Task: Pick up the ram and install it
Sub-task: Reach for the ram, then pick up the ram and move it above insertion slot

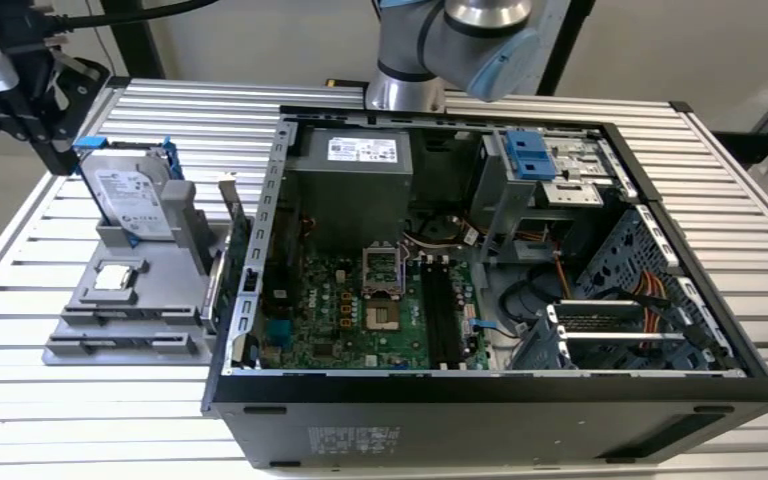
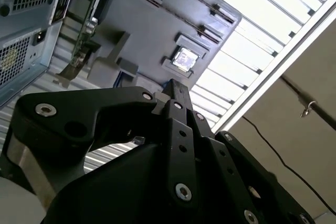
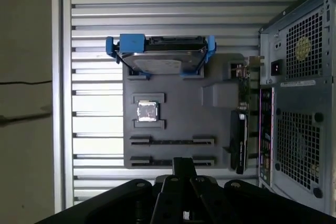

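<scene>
Ram: can't pick it out with confidence. The two long holders on the fixture tray, at the edge opposite the hard drive, each show just a thin dark line. Motherboard memory slots are too dark to read. Gripper jaws look pressed together, nothing visible between them. It hovers over the tray, which sits at 9 o'clock of the PC case in the exterior view.

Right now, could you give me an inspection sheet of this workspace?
Surface: slatted metal table carrying a grey holder tray beside an open computer case.
Job's things: cannot tell whether the ram sits in the tray's two long slots; motherboard exposed.
Clutter: hard drive in a blue frame and processor chip on the tray.
Grippers: claw shut, empty, aimed at the tray.
Cables: coloured wires inside the case.
Surroundings: robot arm behind the case.
</scene>
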### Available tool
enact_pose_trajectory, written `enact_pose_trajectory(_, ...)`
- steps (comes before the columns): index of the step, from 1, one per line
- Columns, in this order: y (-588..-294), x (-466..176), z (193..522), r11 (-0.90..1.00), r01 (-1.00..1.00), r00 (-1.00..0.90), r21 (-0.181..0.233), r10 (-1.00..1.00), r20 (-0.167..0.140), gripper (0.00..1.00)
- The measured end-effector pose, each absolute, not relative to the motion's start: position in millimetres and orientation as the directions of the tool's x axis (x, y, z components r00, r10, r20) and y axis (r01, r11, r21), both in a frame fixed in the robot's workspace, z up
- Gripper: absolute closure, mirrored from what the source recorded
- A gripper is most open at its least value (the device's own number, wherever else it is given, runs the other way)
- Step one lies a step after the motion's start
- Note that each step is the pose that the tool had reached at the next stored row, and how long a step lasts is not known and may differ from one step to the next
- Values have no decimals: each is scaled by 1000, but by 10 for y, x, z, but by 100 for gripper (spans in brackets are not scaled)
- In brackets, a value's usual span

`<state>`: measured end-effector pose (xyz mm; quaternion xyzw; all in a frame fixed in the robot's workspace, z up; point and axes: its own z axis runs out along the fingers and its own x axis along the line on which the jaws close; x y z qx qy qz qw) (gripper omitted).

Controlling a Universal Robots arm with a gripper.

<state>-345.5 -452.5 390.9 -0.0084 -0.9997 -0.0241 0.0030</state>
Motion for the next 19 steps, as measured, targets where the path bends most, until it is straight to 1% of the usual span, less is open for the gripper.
enact_pose_trajectory(5,-4535,-3455,3909,999,-13,-1000,48,-13,7,100)
enact_pose_trajectory(19,-4670,-3454,3908,999,5,-1000,48,4,13,100)
